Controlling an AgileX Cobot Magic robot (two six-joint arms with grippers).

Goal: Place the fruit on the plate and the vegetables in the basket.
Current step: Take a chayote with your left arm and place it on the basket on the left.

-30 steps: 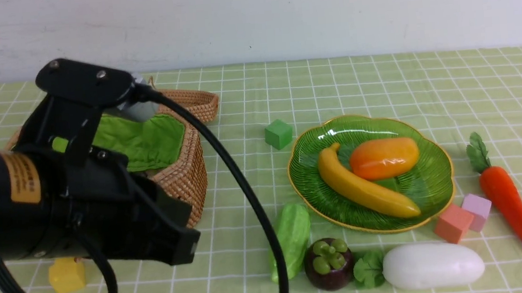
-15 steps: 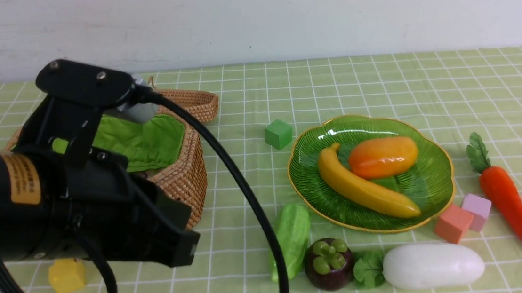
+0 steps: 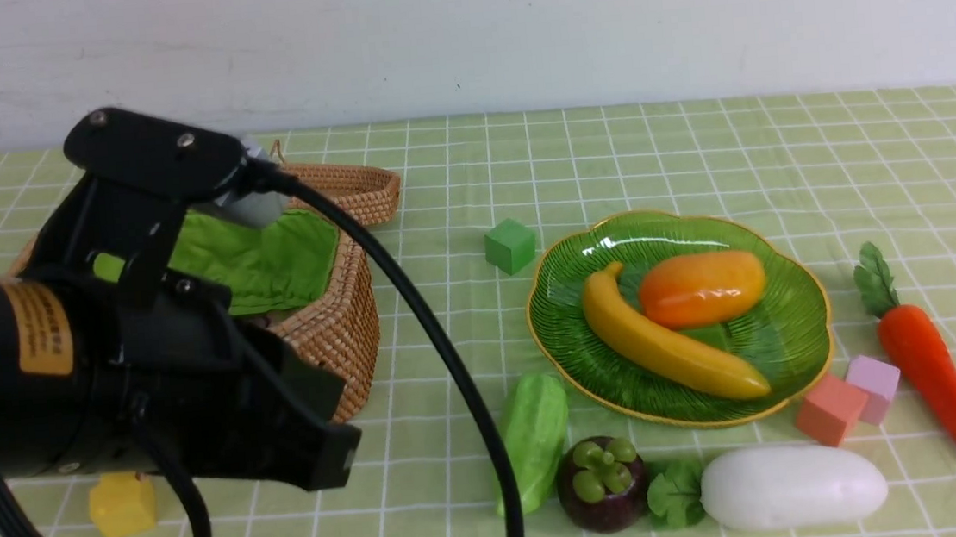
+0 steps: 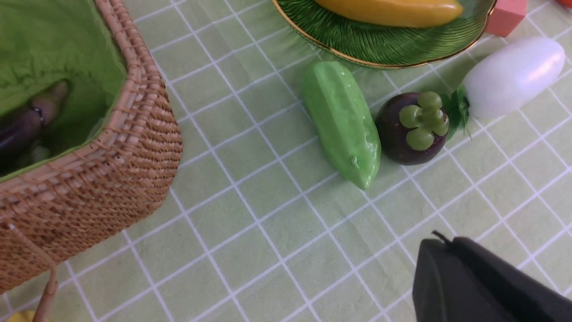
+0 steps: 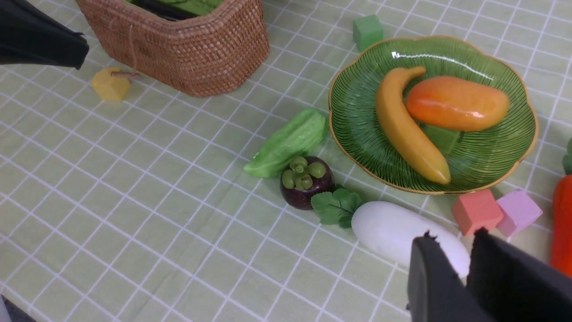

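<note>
The banana (image 3: 667, 347) and the mango (image 3: 702, 288) lie on the green plate (image 3: 796, 344). In front of the plate, on the cloth, the gourd (image 3: 536, 436), the mangosteen (image 3: 602, 482) and the white radish (image 3: 796, 487) touch in a row. The carrot (image 3: 928, 367) lies to the plate's right. An eggplant (image 4: 18, 129) rests inside the basket (image 3: 344, 315). My left gripper (image 3: 335, 463) (image 4: 440, 241) hangs shut and empty in front of the basket, left of the gourd. My right gripper (image 5: 453, 237) hovers in front of the radish (image 5: 393, 232), jaws a narrow gap apart, holding nothing.
Foam cubes are scattered about: green (image 3: 511, 245) behind the plate, salmon (image 3: 830, 409) and lilac (image 3: 874, 385) between plate and carrot, yellow (image 3: 122, 505) by the basket's front. My left arm's cable (image 3: 452, 366) arcs between basket and gourd. A white wall stands behind.
My left gripper has barely moved in the front view. The fruit and vegetables have not moved.
</note>
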